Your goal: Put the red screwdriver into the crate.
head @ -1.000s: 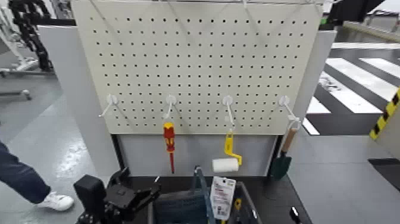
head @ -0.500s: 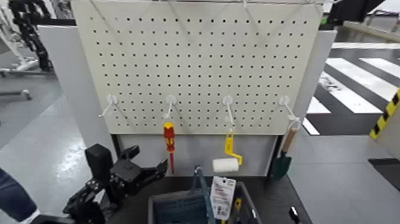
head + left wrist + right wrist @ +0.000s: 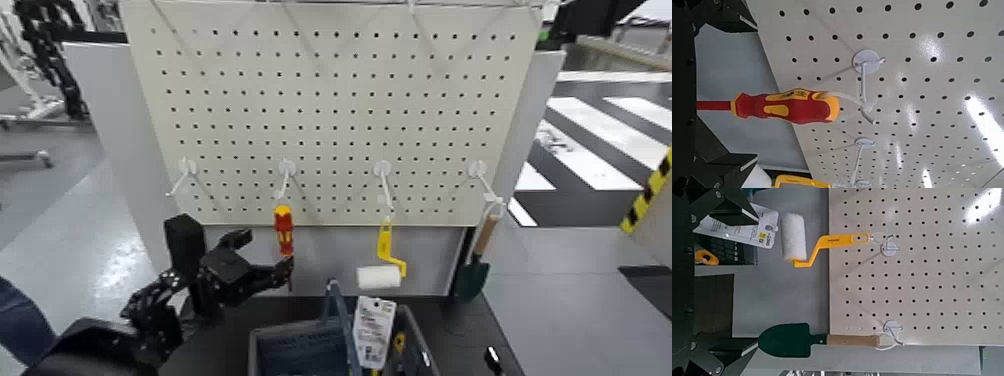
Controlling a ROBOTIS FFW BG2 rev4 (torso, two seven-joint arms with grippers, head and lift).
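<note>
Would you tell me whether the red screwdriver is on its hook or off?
On: the red screwdriver hangs from the pegboard hook.

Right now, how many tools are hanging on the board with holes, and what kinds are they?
Screwdriver: 1
Paint roller: 1
Trowel: 1
Total: 3 tools on the pegboard. One hook at the left end holds nothing. The left gripper is up beside the screwdriver.
</note>
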